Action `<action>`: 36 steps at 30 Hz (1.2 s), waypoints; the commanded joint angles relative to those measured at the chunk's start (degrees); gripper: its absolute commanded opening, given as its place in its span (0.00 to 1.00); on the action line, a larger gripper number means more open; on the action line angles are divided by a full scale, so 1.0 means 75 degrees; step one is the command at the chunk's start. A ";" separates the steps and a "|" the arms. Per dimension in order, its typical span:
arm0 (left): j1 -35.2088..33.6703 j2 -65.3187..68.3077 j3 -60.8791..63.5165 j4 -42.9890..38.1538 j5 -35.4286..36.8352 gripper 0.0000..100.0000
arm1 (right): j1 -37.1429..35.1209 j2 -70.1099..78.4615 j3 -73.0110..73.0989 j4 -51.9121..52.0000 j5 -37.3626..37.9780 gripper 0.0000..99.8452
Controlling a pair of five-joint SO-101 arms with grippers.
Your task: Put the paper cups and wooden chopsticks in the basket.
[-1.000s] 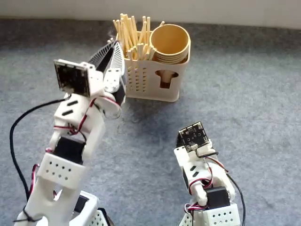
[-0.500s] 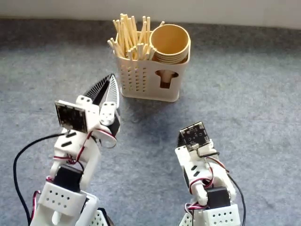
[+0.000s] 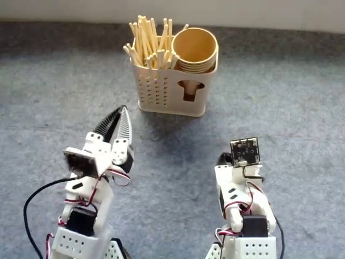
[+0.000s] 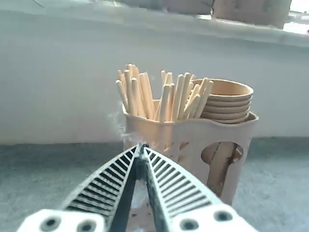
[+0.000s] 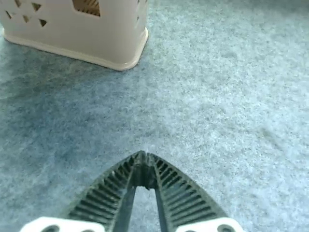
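Obs: cream slotted plastic basket (image 3: 161,97) holds pale wooden chopsticks (image 3: 148,40) + tan paper cups (image 3: 195,49). L gripper (image 3: 123,110), R gripper (image 5: 142,154) tips together, empty; job prob. done.

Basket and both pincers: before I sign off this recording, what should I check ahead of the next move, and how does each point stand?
1. Chopsticks stand bundled in one compartment of the basket: ok.
2. Paper cups sit nested in a stack in the other compartment: ok.
3. Basket upright on the grey carpet: ok.
4. Left pincer shut, holding nothing, apart from the basket: ok.
5. Right pincer shut, holding nothing, over bare carpet short of the basket: ok.
6. Any chopstick or cup lying behind the basket: cannot tell, the basket hides that strip.
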 commanded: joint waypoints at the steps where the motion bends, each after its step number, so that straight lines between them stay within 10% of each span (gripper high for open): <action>1: -0.0416 -0.0170 0.0147 0.0234 0.0000 0.01 | 0.0088 -0.0100 -0.0217 0.0029 -0.0094 0.01; 23: -0.1424 -0.0135 0.0158 0.5122 0.0000 0.01 | -0.0041 -0.0111 -0.3194 0.1987 0.0352 0.01; 36: -0.1506 -0.0123 0.0158 0.6728 -0.0035 0.01 | 0.0885 -0.0041 0.0920 0.0018 0.1993 0.01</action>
